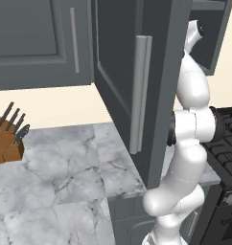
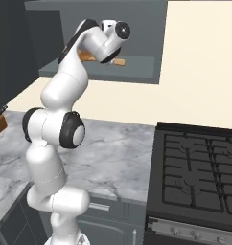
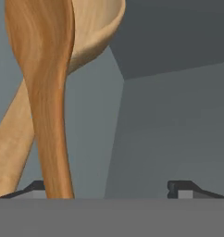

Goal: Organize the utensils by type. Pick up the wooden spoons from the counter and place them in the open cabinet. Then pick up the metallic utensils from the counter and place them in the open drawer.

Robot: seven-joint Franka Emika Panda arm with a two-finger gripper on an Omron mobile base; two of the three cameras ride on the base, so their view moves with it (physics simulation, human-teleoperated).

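The jaws (image 3: pixel 109 190) stand wide apart, gripping nothing. A darker spoon (image 3: pixel 46 92) rises just inside the left fingertip (image 3: pixel 33 189), crossing a paler spoon (image 3: pixel 93 32) behind it, both inside the cabinet (image 2: pixel 137 72), on its shelf.

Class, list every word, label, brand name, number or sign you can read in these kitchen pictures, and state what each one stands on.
None: no readable text in any view.
The cabinet, counter, wooden spoons, knife block and stove carry no lettering.
The stove's front knobs show no markings that can be made out.
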